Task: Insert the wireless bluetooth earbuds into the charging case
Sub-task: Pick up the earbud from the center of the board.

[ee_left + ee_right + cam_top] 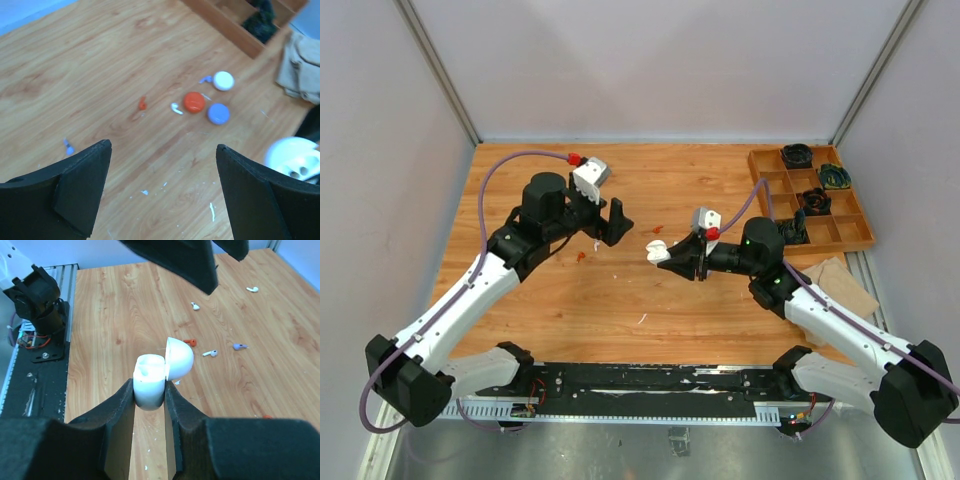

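My right gripper is shut on the white charging case, holding it above the table with its domed lid hinged open. In the top view the case sits at the tip of the right gripper, mid-table. Loose earbuds lie on the wood: an orange-red one, a few white ones and pale purple ones. My left gripper hovers open above bare wood, nothing between its fingers. From the top it hangs just left of the case.
Three round pucks, white, red and lilac, lie by the earbuds. A wooden compartment tray with dark items stands at the back right. A folded cloth lies beside it. White flecks dot the wood.
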You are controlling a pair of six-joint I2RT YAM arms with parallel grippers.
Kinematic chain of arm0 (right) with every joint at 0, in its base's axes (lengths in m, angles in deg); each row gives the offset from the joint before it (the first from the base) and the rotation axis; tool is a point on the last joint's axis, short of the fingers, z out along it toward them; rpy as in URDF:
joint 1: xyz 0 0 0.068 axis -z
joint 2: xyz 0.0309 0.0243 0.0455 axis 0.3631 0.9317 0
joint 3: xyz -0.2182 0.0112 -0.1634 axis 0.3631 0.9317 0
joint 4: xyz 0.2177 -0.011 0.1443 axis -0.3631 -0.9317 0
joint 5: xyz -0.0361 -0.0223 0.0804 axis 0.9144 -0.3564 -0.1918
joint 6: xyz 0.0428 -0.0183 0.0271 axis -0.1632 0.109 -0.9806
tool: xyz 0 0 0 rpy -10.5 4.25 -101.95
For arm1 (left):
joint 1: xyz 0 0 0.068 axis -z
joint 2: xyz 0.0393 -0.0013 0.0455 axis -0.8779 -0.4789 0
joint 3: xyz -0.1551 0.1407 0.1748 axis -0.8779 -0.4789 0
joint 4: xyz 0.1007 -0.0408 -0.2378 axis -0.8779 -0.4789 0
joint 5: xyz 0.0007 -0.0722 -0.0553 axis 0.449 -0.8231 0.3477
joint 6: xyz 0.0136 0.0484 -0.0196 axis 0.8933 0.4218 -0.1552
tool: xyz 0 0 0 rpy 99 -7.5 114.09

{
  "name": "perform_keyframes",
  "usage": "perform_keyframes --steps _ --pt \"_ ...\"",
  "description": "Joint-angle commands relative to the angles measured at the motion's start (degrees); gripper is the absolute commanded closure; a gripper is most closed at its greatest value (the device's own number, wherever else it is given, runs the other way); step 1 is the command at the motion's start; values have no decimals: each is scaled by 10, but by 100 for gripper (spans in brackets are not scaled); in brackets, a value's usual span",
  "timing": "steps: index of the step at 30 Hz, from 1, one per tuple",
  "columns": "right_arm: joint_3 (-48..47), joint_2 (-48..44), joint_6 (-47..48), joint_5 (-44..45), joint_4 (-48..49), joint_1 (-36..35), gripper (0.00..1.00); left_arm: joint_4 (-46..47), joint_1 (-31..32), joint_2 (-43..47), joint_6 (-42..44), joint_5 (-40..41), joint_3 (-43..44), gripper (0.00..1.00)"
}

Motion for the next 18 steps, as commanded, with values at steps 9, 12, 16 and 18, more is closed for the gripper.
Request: perform_keyframes --steps 9,12,16,18 --pt "-4 -8 233 -39 -18 -11 96 -35 -135 -14 -159 106 -17 10" --pt "-1 -14 269 -50 -38 -11 95 -39 -165 -22 -176 109 -34 9" --pt "15 -28 289 -63 -32 -11 95 -50 -198 -37 -187 147 -52 5" --pt "24 -35 286 -69 -23 -11 96 -52 -219 -50 -188 147 -59 6"
